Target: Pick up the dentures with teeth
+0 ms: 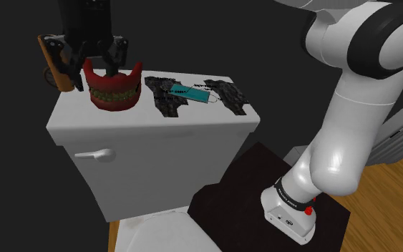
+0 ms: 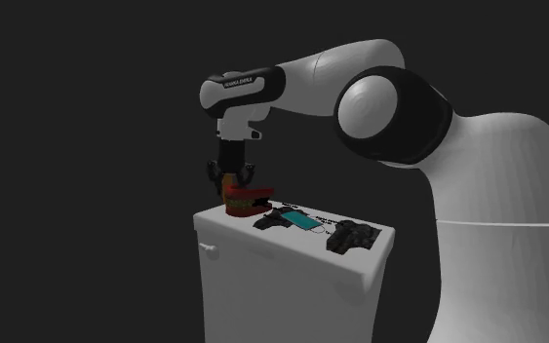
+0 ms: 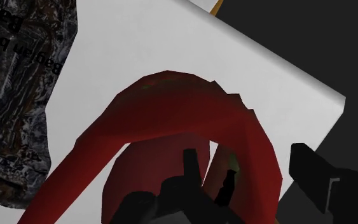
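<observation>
The dentures (image 1: 114, 89) are dark red gums with a row of yellowish teeth, lying on the white toilet tank lid (image 1: 192, 123) near its end at the shoulder view's left. My black gripper (image 1: 94, 66) hangs straight down over their back rim. In the wrist view one finger (image 3: 193, 167) is inside the red arch of the dentures (image 3: 171, 108) and the other finger (image 3: 320, 178) is outside it, a small gap away from the rim. The fingers stand apart and do not clasp the rim. The second exterior view has the gripper (image 2: 233, 175) right on top of the dentures (image 2: 248, 202).
Dark patterned packs (image 1: 165, 97) with a teal item (image 1: 189, 91) lie on the lid beside the dentures. A brown object (image 1: 53, 61) stands behind the lid's end. Below are the flush handle (image 1: 96, 154), the toilet seat (image 1: 164, 233), my dark stand (image 1: 250, 193) and wood floor (image 1: 396, 200).
</observation>
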### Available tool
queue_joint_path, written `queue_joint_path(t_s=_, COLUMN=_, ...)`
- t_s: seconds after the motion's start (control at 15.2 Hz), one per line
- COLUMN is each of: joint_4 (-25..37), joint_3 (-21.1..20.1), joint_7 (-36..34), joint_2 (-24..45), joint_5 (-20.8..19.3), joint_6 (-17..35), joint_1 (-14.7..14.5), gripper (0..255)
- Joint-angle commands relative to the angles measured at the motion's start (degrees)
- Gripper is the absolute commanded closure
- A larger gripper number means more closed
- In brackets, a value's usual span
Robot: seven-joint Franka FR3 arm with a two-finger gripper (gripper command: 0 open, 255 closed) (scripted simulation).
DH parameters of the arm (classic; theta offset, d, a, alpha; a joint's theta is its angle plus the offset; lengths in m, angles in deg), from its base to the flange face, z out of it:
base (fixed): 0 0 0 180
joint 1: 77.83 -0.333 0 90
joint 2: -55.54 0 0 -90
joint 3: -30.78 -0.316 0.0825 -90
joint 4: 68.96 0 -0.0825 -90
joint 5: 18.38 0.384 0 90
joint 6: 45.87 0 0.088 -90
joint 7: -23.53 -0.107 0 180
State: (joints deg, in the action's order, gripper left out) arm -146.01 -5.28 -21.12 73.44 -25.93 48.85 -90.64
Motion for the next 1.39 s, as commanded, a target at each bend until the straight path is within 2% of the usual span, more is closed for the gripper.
queue_joint_path(t_s=0.0, joint_4=-0.13, joint_3=0.01, joint_7=0.01, joint_2=0.02, joint_5=-0.01, joint_6=0.16, joint_1=0.02, gripper=255)
queue_joint_path(t_s=0.53, joint_4=-0.44, joint_3=0.00, joint_7=0.07, joint_2=-0.20, joint_5=0.11, joint_6=0.28, joint_1=0.13, gripper=255)
queue_joint_path(t_s=1.32, joint_4=15.53, joint_3=0.02, joint_7=-0.97, joint_2=4.38, joint_5=-2.67, joint_6=-11.50, joint_1=-3.76, gripper=255)
